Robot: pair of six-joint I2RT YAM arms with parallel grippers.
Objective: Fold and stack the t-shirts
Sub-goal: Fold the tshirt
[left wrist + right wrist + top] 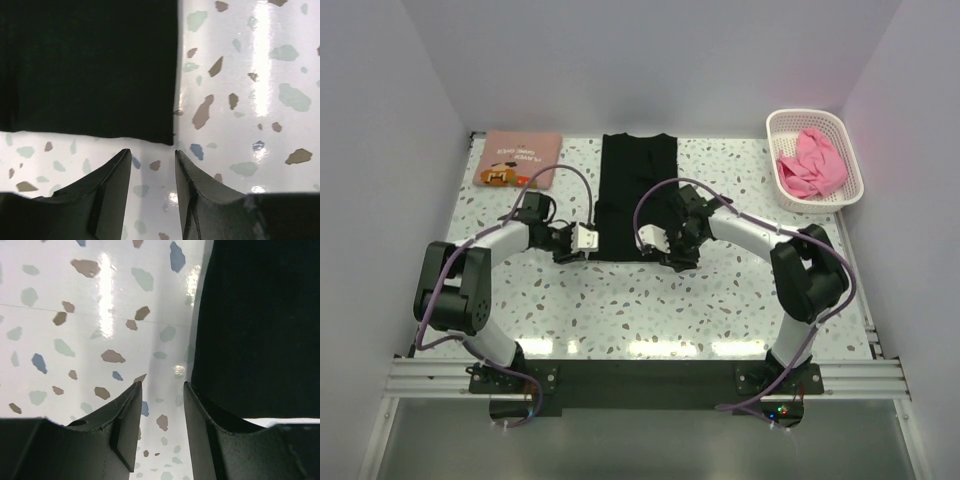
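There are three t-shirts, one basket and two arms, each with one tool.

The plain black cotton t-shirt [637, 195], folded to a long narrow strip, lies flat on the white speckled terrazzo table [620, 300]. It runs from the far edge toward the arms.

Left of the black shirt, at the far corner, the salmon-pink folded t-shirt [520, 158] lies flat with its brown cartoon print facing up. Its white lettering shows as a few short lines that are too small to read.

Well to the right of the black shirt stands the white plastic lattice basket [772, 150]. The bright pink t-shirt [810, 165] is crumpled inside it. Its lower folds are hidden by the basket wall.

The left tool [585, 240] sits at the black shirt's near left corner. In the left wrist view the tool [152, 155] is released, jaws parted over bare table just short of that corner.

The right tool [650, 240] sits at the black shirt's near right corner. In the right wrist view it [162, 387] is also released, with bare table showing between its jaws. One finger overlaps the cloth edge in that view, and whether it touches the cloth cannot be told.

Both wrist views cut off most of the black shirt.
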